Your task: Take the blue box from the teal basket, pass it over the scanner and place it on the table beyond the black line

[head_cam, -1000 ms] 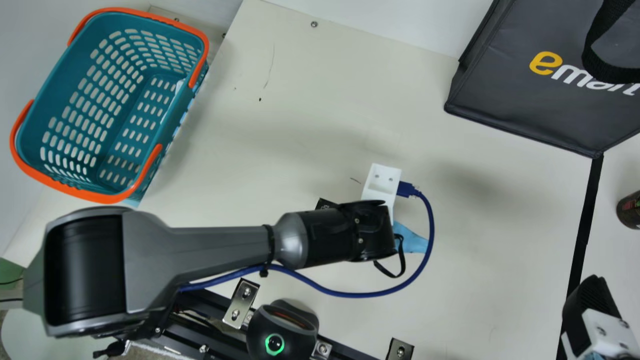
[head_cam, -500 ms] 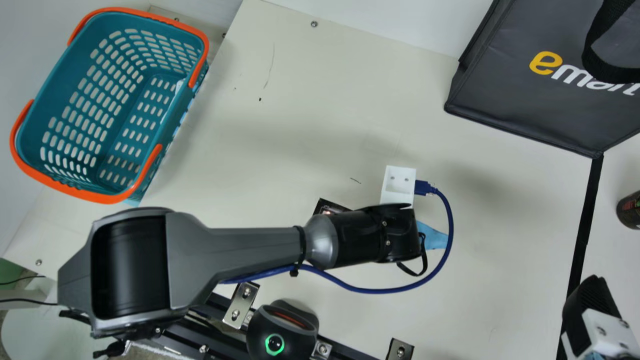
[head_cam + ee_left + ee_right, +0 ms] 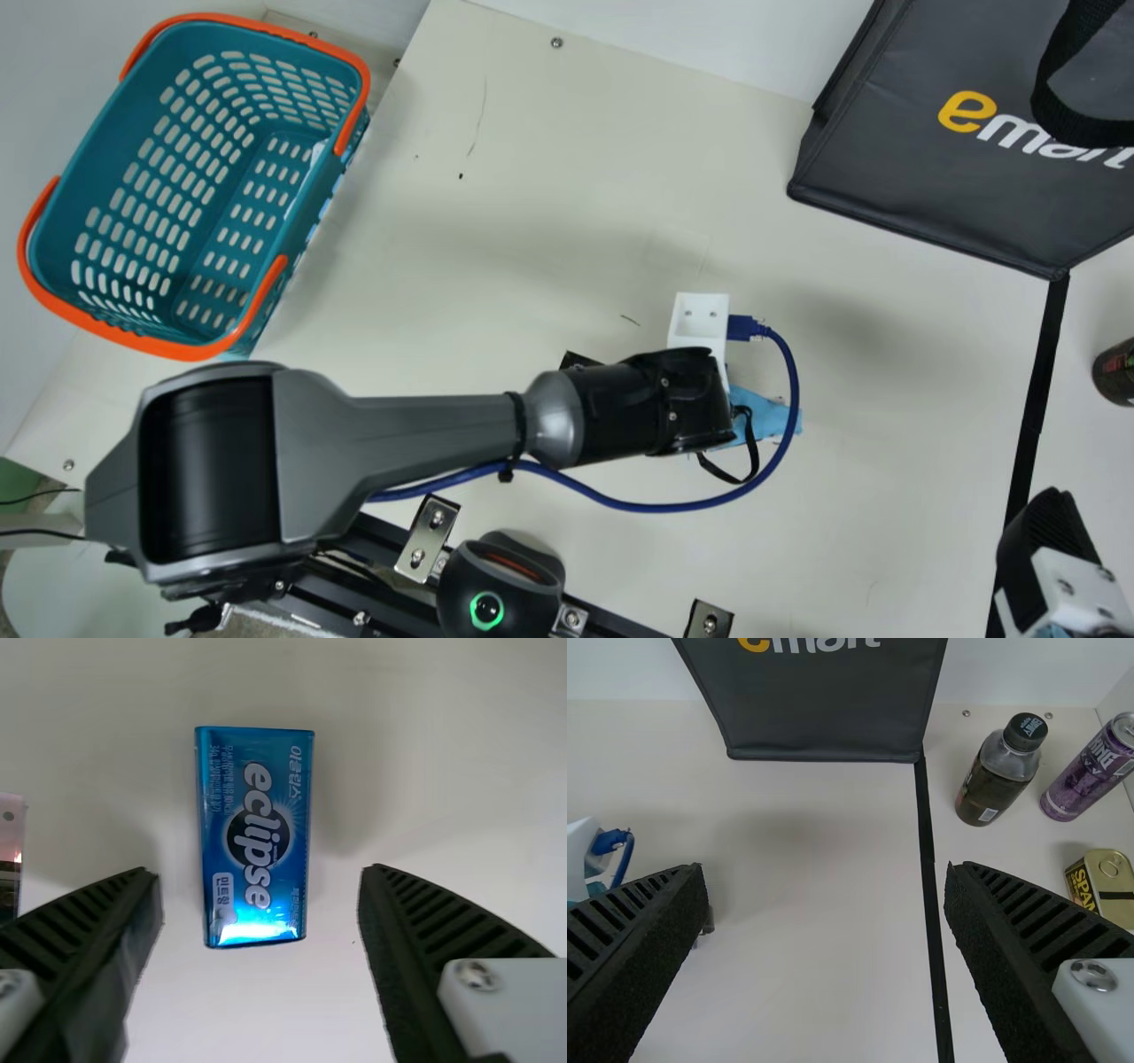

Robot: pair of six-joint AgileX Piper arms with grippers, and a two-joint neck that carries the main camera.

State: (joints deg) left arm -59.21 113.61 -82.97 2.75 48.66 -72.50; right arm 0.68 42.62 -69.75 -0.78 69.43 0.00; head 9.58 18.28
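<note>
Across my cream counter (image 3: 532, 221) I see the dark bag (image 3: 930, 177) at the far edge, the teal basket (image 3: 106, 151) to the left, and the black line (image 3: 1036, 381) on the right. My left tool (image 3: 698, 332) is spread wide over the counter's middle; my right tool (image 3: 1050, 532), also wide, sits by the line. Beyond that line stand a bottle (image 3: 998, 775), a purple can (image 3: 1094, 766) and a yellow tin (image 3: 1107, 881). Smallest, the blue box (image 3: 255, 837) lies on the counter below my left tool, just released.
</note>
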